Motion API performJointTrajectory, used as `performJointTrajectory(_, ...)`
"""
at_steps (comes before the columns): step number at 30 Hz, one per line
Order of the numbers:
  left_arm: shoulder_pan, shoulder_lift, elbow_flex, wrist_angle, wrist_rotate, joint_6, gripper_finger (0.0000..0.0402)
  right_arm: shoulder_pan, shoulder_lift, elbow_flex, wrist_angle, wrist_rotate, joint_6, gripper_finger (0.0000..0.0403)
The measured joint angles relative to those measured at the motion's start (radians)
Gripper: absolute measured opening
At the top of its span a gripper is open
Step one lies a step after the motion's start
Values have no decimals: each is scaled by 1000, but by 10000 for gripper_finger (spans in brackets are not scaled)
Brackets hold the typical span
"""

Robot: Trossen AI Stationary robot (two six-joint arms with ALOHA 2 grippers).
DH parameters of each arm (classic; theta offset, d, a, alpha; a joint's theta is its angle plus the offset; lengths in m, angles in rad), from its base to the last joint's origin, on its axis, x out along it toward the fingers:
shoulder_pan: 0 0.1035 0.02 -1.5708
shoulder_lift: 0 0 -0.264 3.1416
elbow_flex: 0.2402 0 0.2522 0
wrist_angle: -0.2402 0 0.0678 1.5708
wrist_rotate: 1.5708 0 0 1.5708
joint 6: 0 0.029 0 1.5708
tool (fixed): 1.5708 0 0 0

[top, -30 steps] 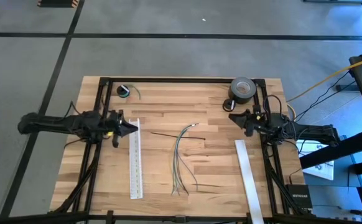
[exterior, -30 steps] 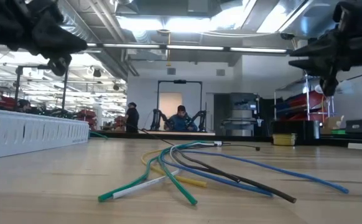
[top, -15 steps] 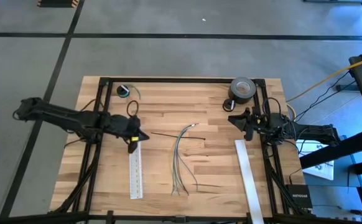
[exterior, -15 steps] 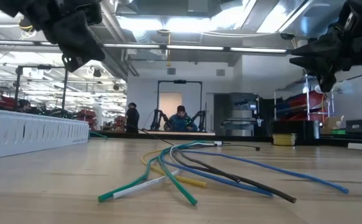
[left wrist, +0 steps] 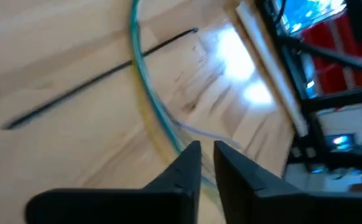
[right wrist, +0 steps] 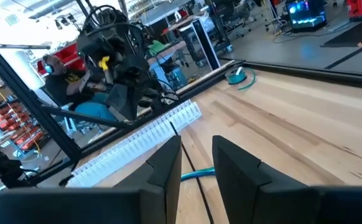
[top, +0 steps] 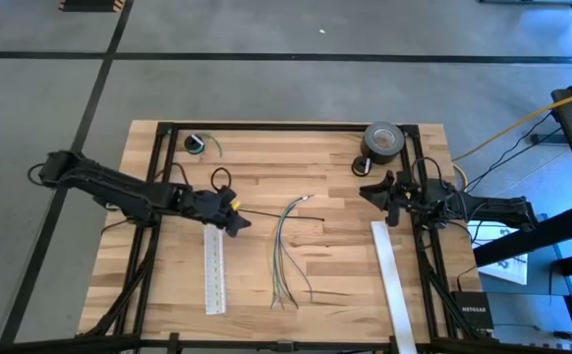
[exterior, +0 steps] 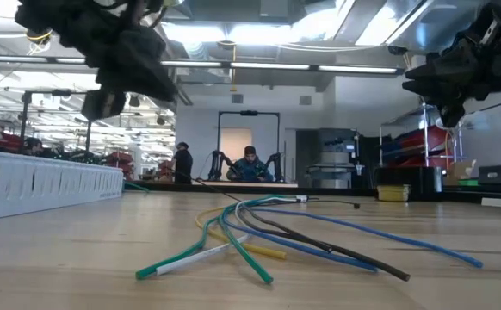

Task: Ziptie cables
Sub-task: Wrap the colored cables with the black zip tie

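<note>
The left end effector [top: 239, 222], fingers nearly clenched and empty, hovers just left of centre frame by a ziptie [top: 266, 212], likely to grab it; the cables [top: 288, 251] lie centre on the tabletop [top: 335, 256]; the right end effector [top: 370, 190] waits right, slightly parted

You've got the cables [top: 288, 252] lying loose at the centre of the high view, a slim bundle running from upper right down to lower left, gathered at the top end and fanning apart at the bottom. In the low view they sprawl flat across the foreground, green, pale yellow, blue and dark strands splayed toward you. One ziptie [top: 266, 212], a thin straight black strip, lies flat across the bundle near its top end, running nearly level across the frame.
</note>
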Motion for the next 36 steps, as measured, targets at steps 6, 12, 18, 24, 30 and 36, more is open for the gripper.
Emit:
performJointTrajectory(6, -43, 107, 6, 133, 19, -148, 113, 0, 0, 0, -55, -36, -15, 79)
performJointTrajectory(12, -87, 217, 108, 52, -3, -272, 151, 0, 0, 0, -69, -52, -94, 79)
performJointTrajectory(18, -112, 339, 329, -261, -171, -312, 138, 0, 17, 0, -73, -88, -207, 106)
performJointTrajectory(24, -146, 475, 400, -382, -304, -540, 135, 0, 51, 0, -68, -93, -280, 168)
performJointTrajectory(30, -170, 574, 400, -364, -375, -765, 134, 0, 52, 0, -68, -76, -292, 199)
performJointTrajectory(36, -139, 610, 400, -375, -457, -826, 134, 0, 52, 0, -70, -75, -296, 202)
